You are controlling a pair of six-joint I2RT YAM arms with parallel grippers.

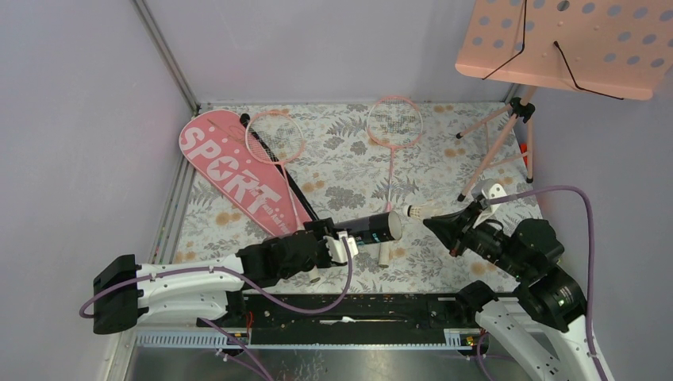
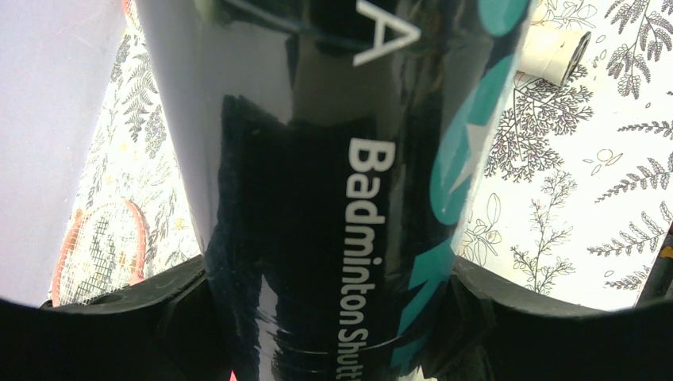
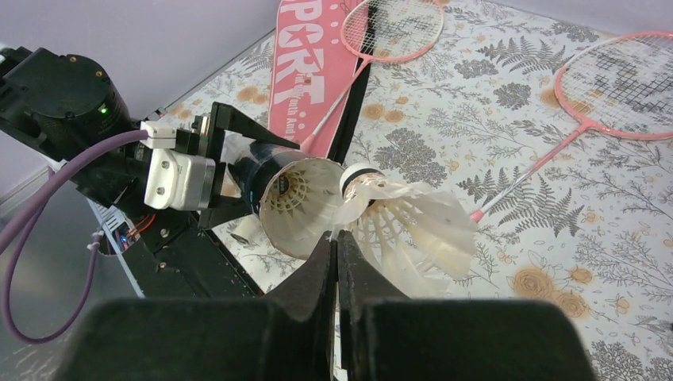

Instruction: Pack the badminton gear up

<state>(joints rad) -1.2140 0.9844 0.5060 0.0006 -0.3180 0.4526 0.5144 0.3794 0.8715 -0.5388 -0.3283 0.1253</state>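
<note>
Shuttlecock (image 3: pixel 413 230) in right gripper (image 3: pixel 337 240), cork by tube (image 3: pixel 252 173) mouth (perhaps in contact)

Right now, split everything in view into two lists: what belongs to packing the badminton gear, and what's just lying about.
Gear: black tube, shuttlecock, left racket, right racket, pink SPORT cover.
Lying about: pink music stand.

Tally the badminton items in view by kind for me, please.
Rackets: 2
Black tube: 1
Pink SPORT cover: 1
Shuttlecocks: 2, one pinched in the right fingers, one inside the tube mouth
Total: 6
</note>
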